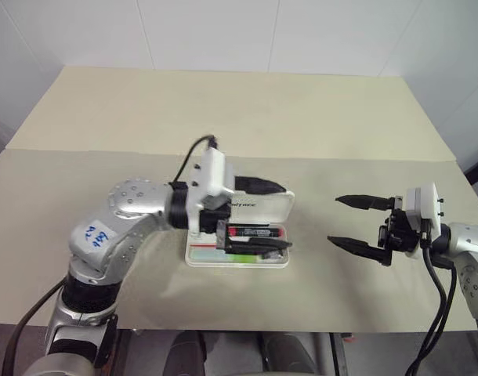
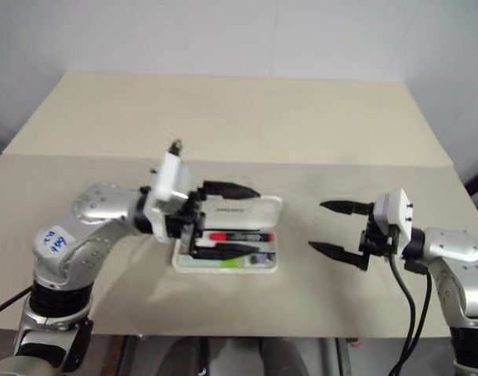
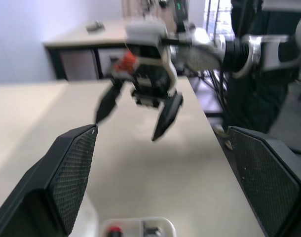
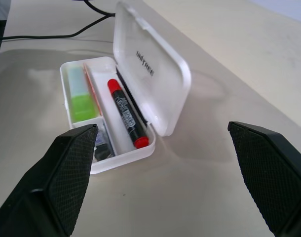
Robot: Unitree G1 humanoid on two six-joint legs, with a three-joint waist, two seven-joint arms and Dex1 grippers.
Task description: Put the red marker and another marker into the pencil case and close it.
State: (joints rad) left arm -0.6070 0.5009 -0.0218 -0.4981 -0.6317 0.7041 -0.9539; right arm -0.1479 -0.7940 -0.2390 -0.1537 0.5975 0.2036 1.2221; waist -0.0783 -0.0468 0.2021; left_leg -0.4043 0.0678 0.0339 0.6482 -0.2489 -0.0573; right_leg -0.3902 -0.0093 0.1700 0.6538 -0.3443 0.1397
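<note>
A wide, flat beige tabletop (image 1: 247,117) is backed by plain white panelled walls (image 1: 223,31). Beyond it, a second pale desk with a dark frame (image 3: 86,42) is seen.

Pencil case (image 4: 155,74): white, small black lettering on open lid. Red marker (image 4: 127,112) inside pencil case: black body with white print, red at both ends. Other marker (image 4: 80,94) inside pencil case, beside red marker: pale mint body, bright green cap. Surface (image 1: 247,117) under pencil case: plain beige. Left tool (image 2: 227,218) and right tool (image 1: 356,223): black fingers on white housings.
</note>
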